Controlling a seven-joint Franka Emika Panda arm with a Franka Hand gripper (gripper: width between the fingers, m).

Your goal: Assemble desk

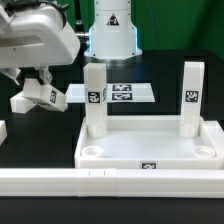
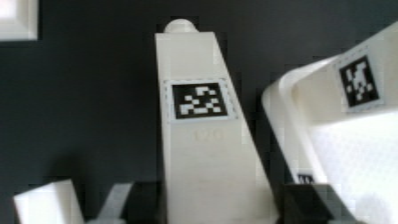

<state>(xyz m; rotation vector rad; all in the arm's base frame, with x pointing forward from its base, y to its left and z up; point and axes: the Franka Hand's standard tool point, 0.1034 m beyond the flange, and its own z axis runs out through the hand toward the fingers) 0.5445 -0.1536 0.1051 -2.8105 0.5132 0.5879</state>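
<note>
— So, how far along is the desk?
— Roughly halfway. The tabletop (image 1: 120,160) lies on the dark surface (image 1: 30,135) with two legs (image 1: 95,97) upright in its far corners; the near sockets are empty.
— And the third leg (image 1: 40,95)?
— Tilted, off to the exterior view's left of the tabletop, gripped between the jaws. Only the wrist view shows its rounded tip.
</note>
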